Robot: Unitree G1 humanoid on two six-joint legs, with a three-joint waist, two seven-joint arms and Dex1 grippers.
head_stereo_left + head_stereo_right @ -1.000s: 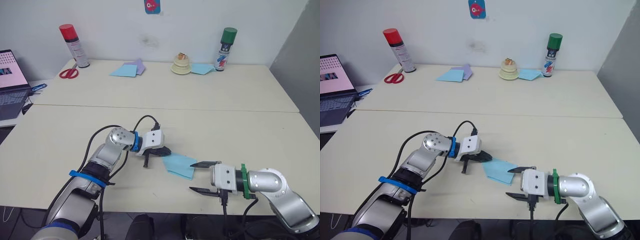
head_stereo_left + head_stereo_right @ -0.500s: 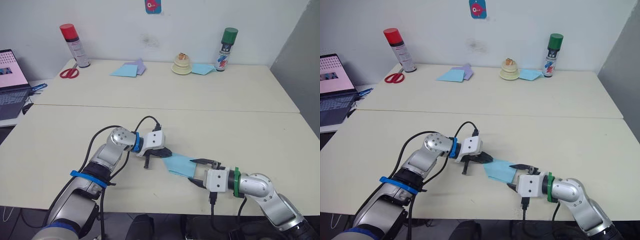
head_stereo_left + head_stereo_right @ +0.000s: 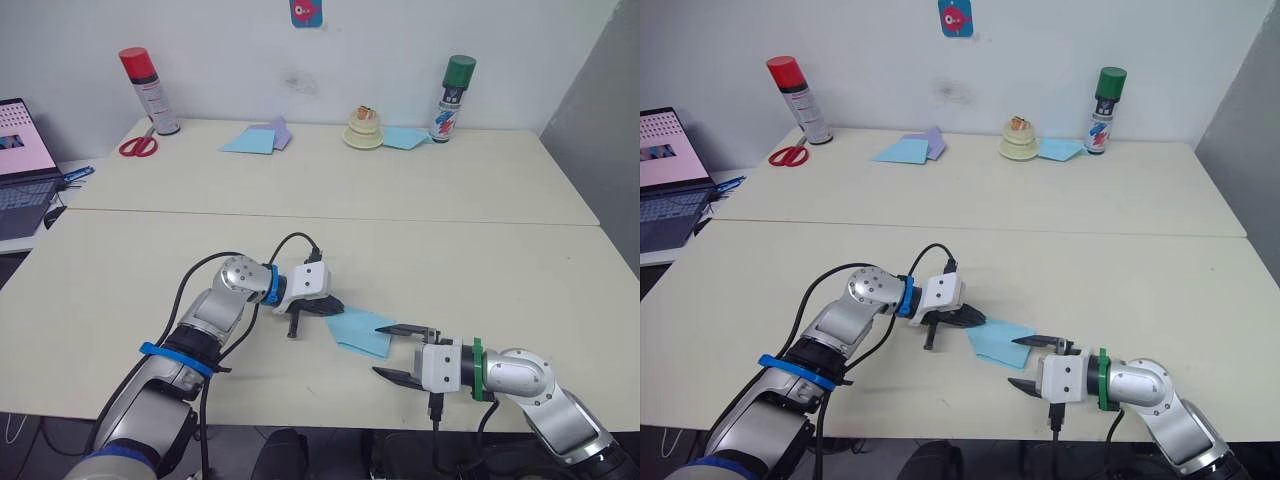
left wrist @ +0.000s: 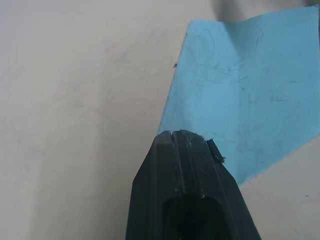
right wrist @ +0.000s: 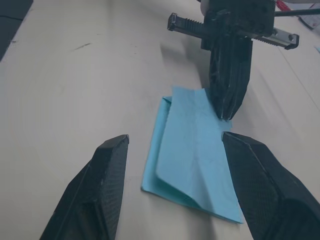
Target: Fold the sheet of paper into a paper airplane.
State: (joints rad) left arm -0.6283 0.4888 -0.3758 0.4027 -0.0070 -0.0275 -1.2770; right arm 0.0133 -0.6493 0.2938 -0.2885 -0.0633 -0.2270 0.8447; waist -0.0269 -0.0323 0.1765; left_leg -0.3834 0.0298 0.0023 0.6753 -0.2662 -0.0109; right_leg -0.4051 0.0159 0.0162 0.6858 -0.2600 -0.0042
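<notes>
Now: folded blue sheet pinned at one corner, right fingers spread beside it

Lying flat near the front edge of the table (image 3: 480,230), the sheet of paper (image 3: 360,331) is showing as a light-blue, roughly four-sided folded piece, with a doubled layer along one long side and a raised crease running across its near end, seen best in my right wrist view (image 5: 192,162). I am pressing my left gripper (image 3: 330,305) onto the corner nearest it; its black fingers are sitting together, tips down on the paper's edge, and in my left wrist view they are covering that corner (image 4: 240,95). I cannot tell whether the paper is caught between them or merely held down under them. My right gripper (image 3: 398,352) is hovering just beside the opposite end, fingers spread wide, one to each side of the sheet and apart from it. How many layers are lying under the top fold is too hard to make out.
</notes>
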